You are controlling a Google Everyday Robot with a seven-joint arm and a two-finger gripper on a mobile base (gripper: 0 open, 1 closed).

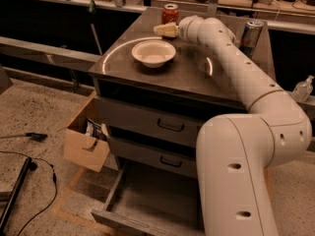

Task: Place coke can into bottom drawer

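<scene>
Grey metal bottom drawer (147, 198) is nearest the camera: pulled out, top open, well below the white bowl (153, 52) and forward of it. Cardboard box (83, 144) sits on the floor, down and left of the bowl. My white arm (246, 146) fills the lower right. Its thick lower segment rises in front of the drawers, the elbow bends right of the bowl, and the forearm runs back up and left across the cabinet top (192, 75). Two upper drawers (171, 127) with black handles are shut, straight under the bowl. Bowl is upright on the top, toward its front left.

Just behind the bowl, slightly right, is my claw (165, 31): wrist level, pointing left, low over the surface. Can't tell if it is spread or pressed together; nothing seen held in it. Coke can (170, 14) stands upright right behind the claw, at the back edge, behind the bowl. It is very close to the claw; contact unclear. Taller silver-blue can (251, 32) is well right of the bowl, behind my forearm. Not the target.

Handling, my read: the can is light, thin-walled, smooth and a bit slippery. Squeeze hard and it dents; squeeze weakly and it slides. A side nudge could tip it and send it rolling. Best hold is side-on across the middle of the body, not the rim. The claw points across the can, so it can likely close without turning first. After that comes a long drop to the drawer, keeping clear of the bowl.
</scene>
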